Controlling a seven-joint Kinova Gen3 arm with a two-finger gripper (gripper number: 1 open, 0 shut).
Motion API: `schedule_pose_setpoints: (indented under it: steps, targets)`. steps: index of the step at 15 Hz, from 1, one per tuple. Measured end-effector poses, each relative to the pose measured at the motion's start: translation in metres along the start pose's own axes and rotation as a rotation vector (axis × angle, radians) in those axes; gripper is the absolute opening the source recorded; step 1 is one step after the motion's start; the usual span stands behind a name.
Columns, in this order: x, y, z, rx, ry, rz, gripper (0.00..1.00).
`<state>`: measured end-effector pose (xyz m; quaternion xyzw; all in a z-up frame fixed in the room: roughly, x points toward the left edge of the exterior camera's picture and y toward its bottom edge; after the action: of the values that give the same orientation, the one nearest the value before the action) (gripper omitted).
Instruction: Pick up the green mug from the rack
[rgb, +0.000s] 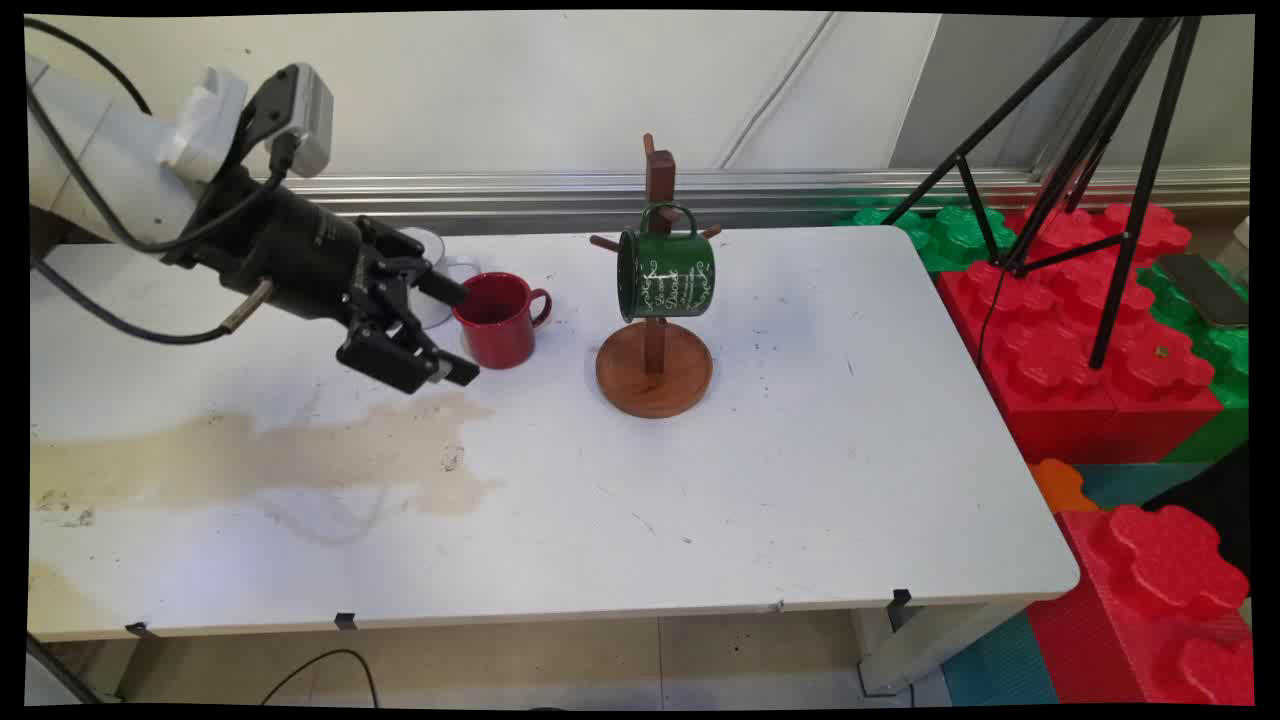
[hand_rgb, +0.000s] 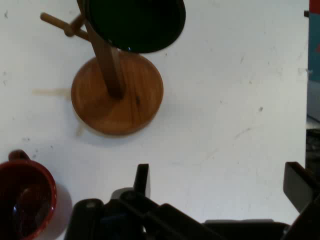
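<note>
The black two-finger gripper (rgb: 452, 330) hung low over the white table (rgb: 700, 480), left of centre, its fingers spread wide with nothing between them. In the hand view the 2 fingertips (hand_rgb: 142, 180) stood well apart over bare tabletop.

Nearest thing: a red enamel mug (rgb: 497, 319), upright on the table, handle to the right, just beside the gripper's right side; contact could not be told. It appeared empty in the hand view (hand_rgb: 25, 202).

Behind the gripper, on the far side, a white mug (rgb: 437, 283) was partly hidden by the fingers.

To the right of the red mug stood a wooden mug tree with a round base (rgb: 654, 368) and an upright post with pegs. 1 green enamel mug with white lettering (rgb: 665, 273) hung from a peg by its handle, mouth facing left.

State as judged: 1 mug on the tree, 2 mugs on the table, neither gripped.

The arm's pale brown shadow (rgb: 270, 455) lay on the near left of the table.
</note>
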<state>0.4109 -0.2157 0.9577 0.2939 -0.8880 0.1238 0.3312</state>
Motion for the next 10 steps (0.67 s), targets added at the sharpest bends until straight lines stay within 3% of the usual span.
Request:
schedule_pose_setpoints:
  steps: [10]
  targets:
    - [0.043,0.003,0.003,0.023,0.061,-0.019,1.00]
